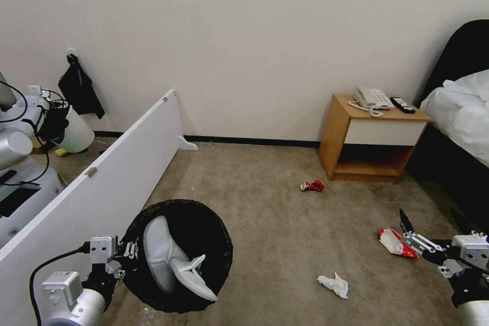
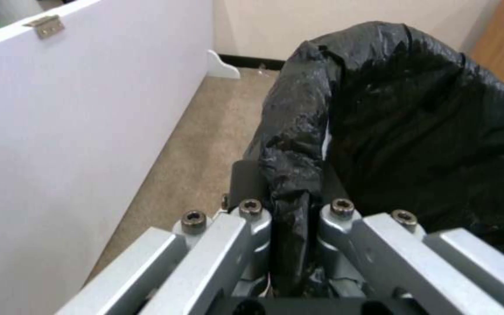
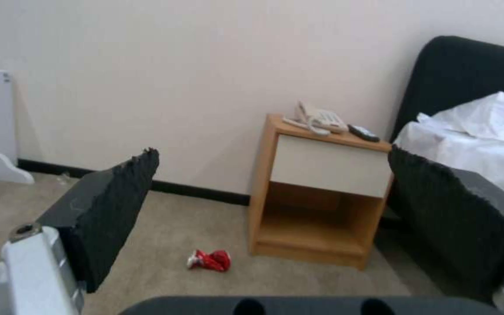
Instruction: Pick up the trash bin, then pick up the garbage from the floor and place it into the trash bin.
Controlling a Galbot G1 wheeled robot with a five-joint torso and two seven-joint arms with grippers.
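The beige carpet (image 1: 265,198) is spreading out to a bedside cabinet (image 1: 372,137). The left gripper (image 2: 290,218) is clamping the rim of the bag-lined trash bin (image 1: 178,254), which is carrying white slippers (image 1: 170,260). The right gripper (image 1: 433,229) is hovering, fingers apart, pointing toward the cabinet. Judged step: litter collection. Tissue (image 1: 333,285) and crushed can (image 1: 311,186) are waiting.

The bin's (image 1: 179,257) white wall is hidden under its black bag; the left gripper (image 2: 290,218) covers part of the rim it clamps. A slipper (image 1: 170,260) inside hides the bin's bottom. Right of the bin, the snack packet (image 1: 393,242) lies partly behind the right gripper (image 1: 433,224). The bed (image 1: 461,112) is cut by the edge.
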